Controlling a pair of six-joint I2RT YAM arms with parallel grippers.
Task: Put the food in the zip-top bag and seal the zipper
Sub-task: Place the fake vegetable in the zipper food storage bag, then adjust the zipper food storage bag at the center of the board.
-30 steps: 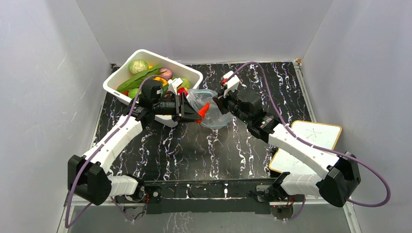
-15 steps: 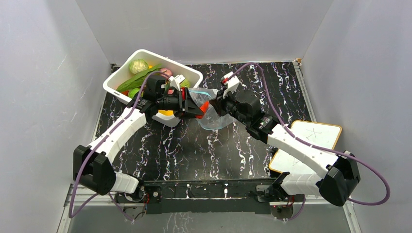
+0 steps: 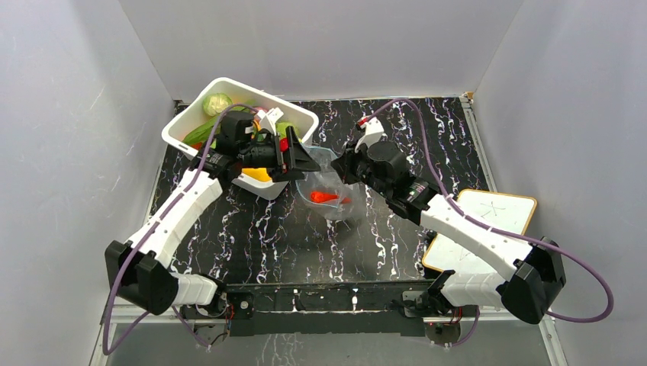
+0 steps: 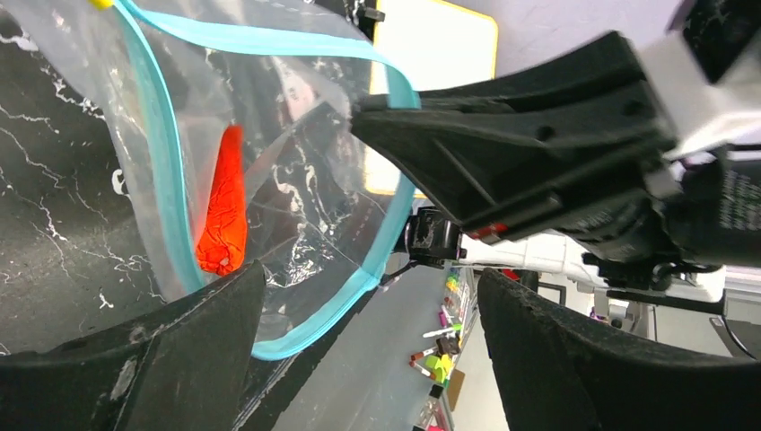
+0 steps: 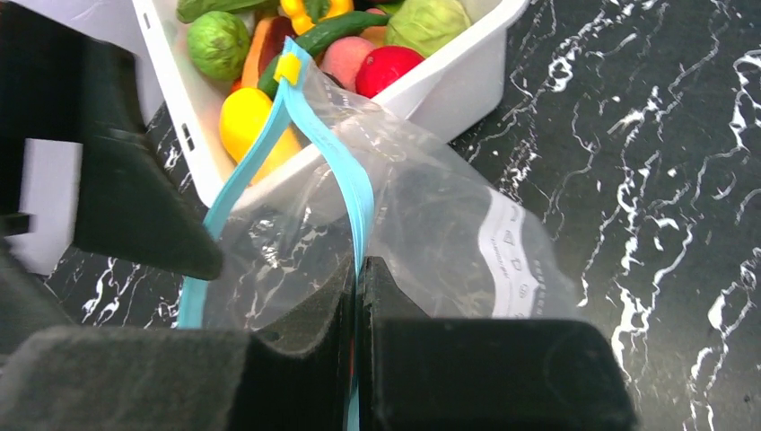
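**Holding bag mouth open, one piece inside**

Right gripper (image 5: 357, 274) is clamped shut on the zipper (image 5: 345, 171) of the zip-top bag (image 5: 440, 224), holding that edge up. Left gripper (image 4: 370, 278) has its jaws spread wide with nothing between them, right at the bag mouth. Orange-red food piece (image 4: 224, 211) lies inside the bag. Bag hangs above the black table (image 3: 305, 236), just beside the white tub (image 3: 229, 82). Other food (image 3: 218, 104) is in the tub.

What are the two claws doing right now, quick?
Left claw: open, holding nothing.
Right claw: closed, pinching the blue edge of the clear bag.
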